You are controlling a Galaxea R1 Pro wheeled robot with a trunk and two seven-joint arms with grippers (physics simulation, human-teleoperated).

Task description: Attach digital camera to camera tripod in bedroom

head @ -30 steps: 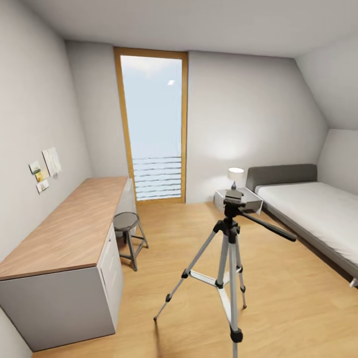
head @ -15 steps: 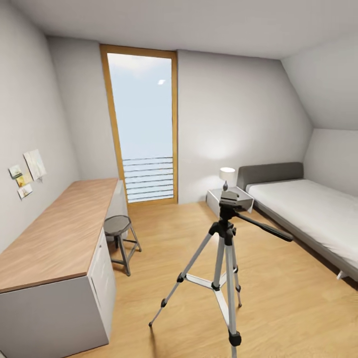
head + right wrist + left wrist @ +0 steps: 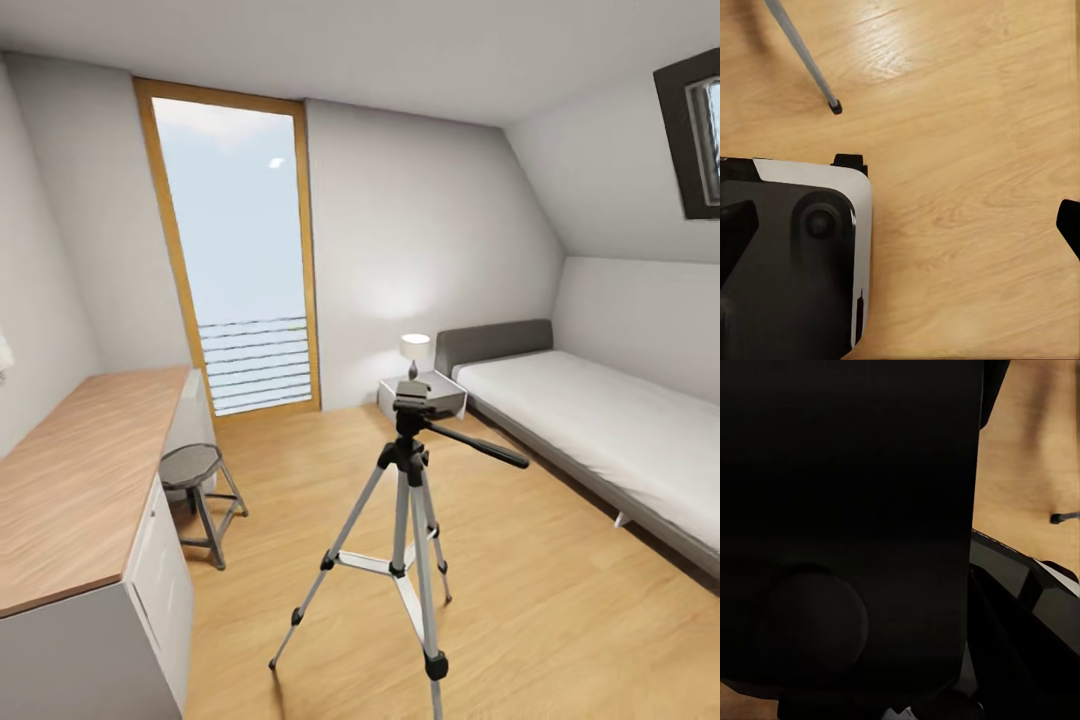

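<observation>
The camera tripod stands on the wood floor in the middle of the bedroom, silver legs spread, black head bare on top, pan handle pointing right. In the left wrist view a black boxy body, the digital camera, sits right against the lens in my left gripper's hold; the fingers are hidden behind it. In the right wrist view one tripod leg and foot rest on the floor. My right gripper hangs open over bare floor, one fingertip at the picture's edge.
A long wood-topped desk lines the left wall, with a round grey stool beside it. A grey bed, nightstand and lamp stand at the right. My own base is close to the tripod foot.
The whole head view has shifted: the tripod, desk and door sit further left in the picture, and a skylight has come into view at the upper right. The tripod itself stands as before.
</observation>
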